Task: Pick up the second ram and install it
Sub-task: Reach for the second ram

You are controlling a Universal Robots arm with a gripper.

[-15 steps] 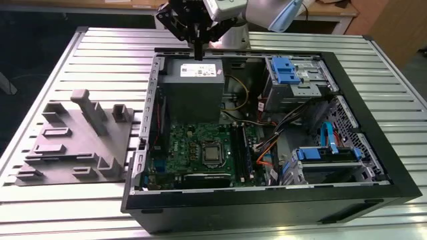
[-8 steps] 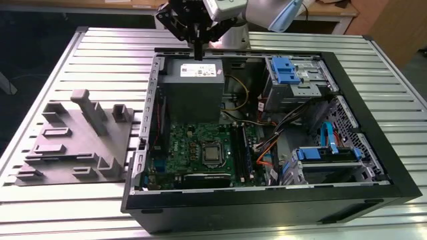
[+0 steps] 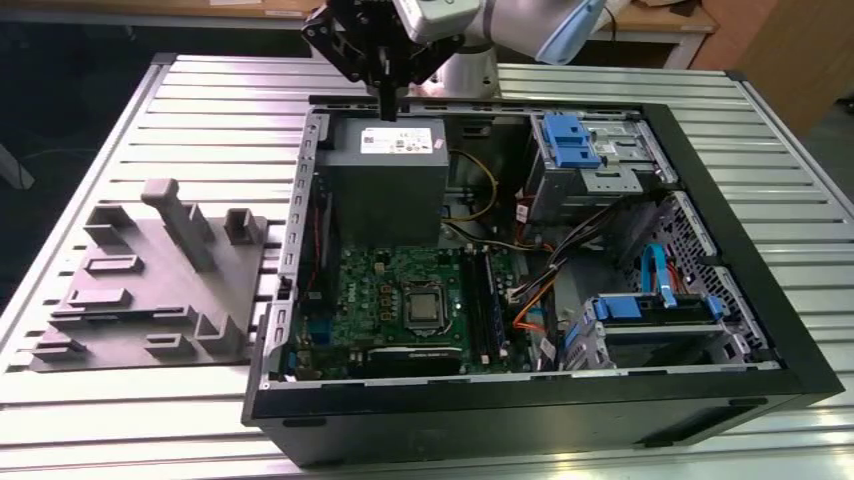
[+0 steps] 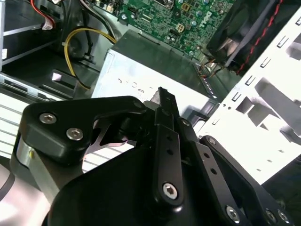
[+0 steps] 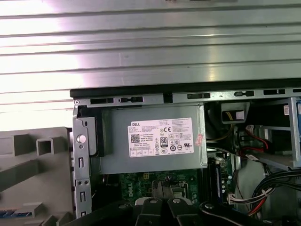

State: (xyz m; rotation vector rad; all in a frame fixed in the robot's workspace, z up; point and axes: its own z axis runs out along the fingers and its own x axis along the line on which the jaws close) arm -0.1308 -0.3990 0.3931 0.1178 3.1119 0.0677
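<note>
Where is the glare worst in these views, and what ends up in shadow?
In the first wrist view, glare washes the ribbed metal table into white bands; in the second wrist view, the perforated metal panel blows out white while the hand reads dark; in the exterior view, light is even, with the inside of the computer case shaded.

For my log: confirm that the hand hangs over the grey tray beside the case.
Not right. In the exterior view the hand hangs over the power supply inside the case, at its far edge. The grey tray lies beside the case, with nothing over it.
</note>
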